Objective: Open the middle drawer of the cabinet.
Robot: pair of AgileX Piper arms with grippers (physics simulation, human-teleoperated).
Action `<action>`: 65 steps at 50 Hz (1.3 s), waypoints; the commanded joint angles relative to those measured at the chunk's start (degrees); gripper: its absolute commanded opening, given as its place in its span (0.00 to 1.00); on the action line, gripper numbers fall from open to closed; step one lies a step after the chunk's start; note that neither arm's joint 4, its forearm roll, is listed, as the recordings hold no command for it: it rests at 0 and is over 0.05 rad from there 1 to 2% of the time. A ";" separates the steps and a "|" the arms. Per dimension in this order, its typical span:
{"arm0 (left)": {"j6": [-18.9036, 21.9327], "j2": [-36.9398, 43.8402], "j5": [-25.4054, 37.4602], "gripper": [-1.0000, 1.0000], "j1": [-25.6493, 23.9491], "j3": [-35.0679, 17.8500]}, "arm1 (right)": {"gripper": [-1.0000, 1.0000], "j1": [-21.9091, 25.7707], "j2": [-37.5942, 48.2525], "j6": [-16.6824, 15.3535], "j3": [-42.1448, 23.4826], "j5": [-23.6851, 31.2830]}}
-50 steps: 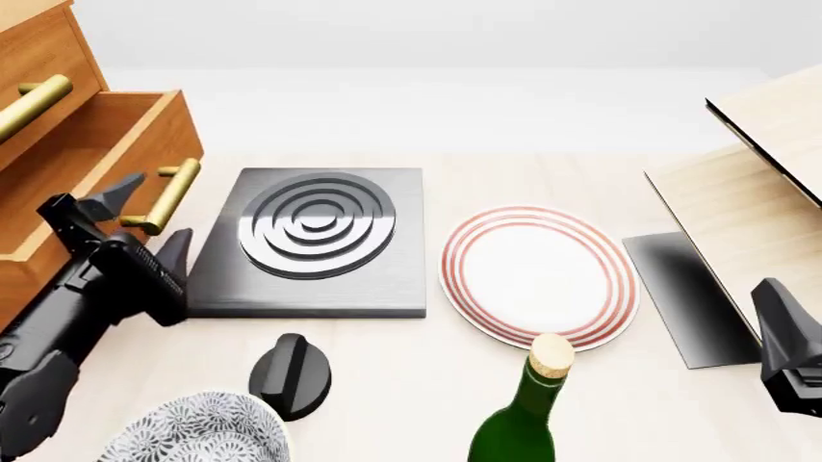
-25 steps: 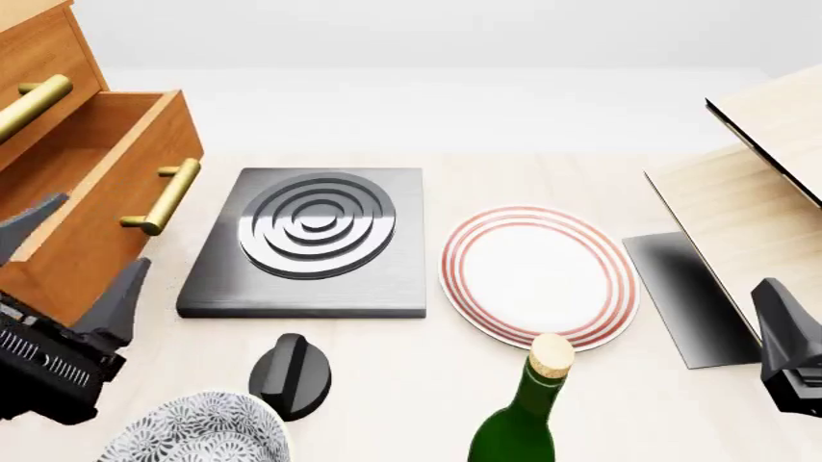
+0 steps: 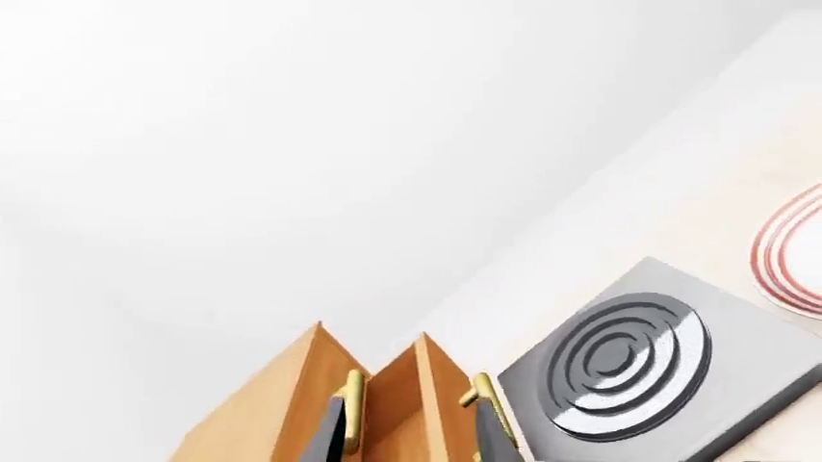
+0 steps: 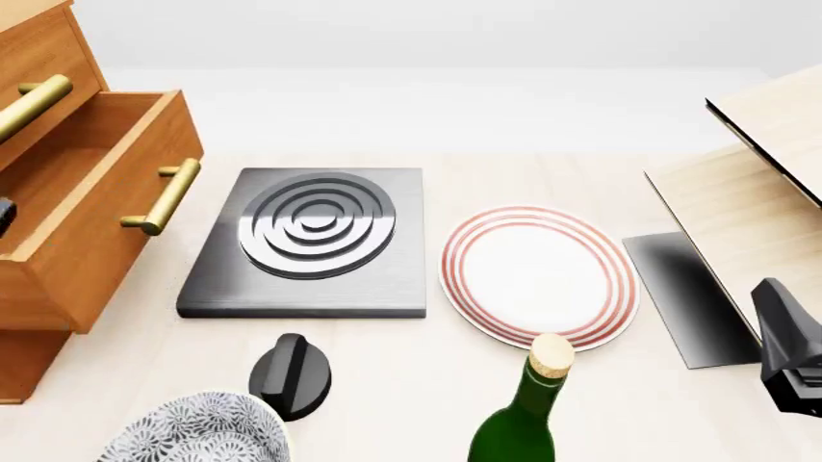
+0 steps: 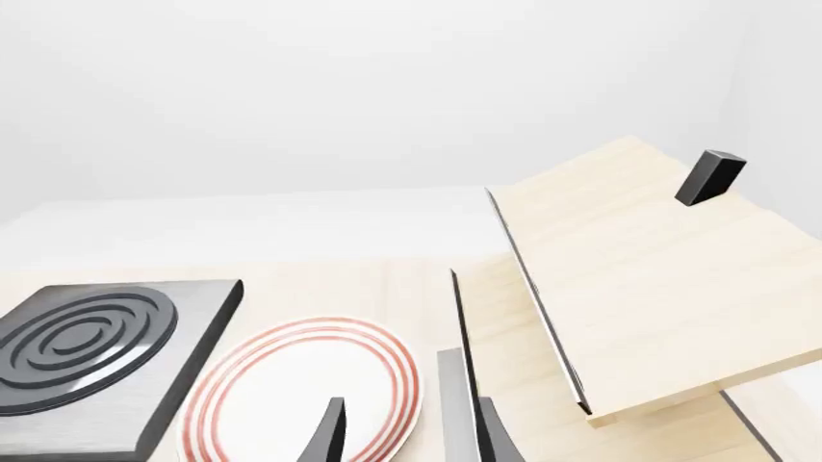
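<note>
- Nearest me in the front view, a patterned bowl, a black knob and a green corked bottle line the table's near edge, where they were a second ago.
- My left arm has gone from that view: half a second ago its claw stood low at the left, in front of the drawer; now only a dark sliver shows at the left edge.
- In the left wrist view I see two dark fingertips of the left claw set apart, nothing between them; it looks open and empty.
- The right claw has not moved: low at the right edge, fingertips apart in its wrist view, holding nothing.
- Further off, the red-ringed plate lies just right of the black hob, both unmoved.
- The drawer stands pulled well out of the cabinet at the left, its plain wood inside showing, brass handle facing the hob.
- Above it the top drawer sits further back.
- Pale shelf boards fill the far right.
</note>
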 commanded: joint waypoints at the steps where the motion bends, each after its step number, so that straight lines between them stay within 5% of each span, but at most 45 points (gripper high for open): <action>1: -16.23 3.86 11.70 1.00 2.80 -12.80 | 1.00 0.00 0.00 0.00 0.00 0.00; 11: -27.74 12.81 15.78 1.00 4.99 -19.79 | 1.00 0.00 0.00 0.00 0.00 0.00; 18: -30.20 16.79 15.85 1.00 7.83 -20.60 | 1.00 0.00 0.00 0.00 0.00 0.00; 32: -42.71 31.36 12.97 1.00 10.62 -20.14 | 1.00 0.00 0.00 0.00 0.00 0.00; 45: -47.68 38.45 11.46 1.00 12.13 -19.75 | 1.00 0.00 0.00 0.00 0.00 0.00; 65: -44.85 41.83 7.85 1.00 16.21 -15.59 | 1.00 0.00 0.00 0.00 0.00 0.00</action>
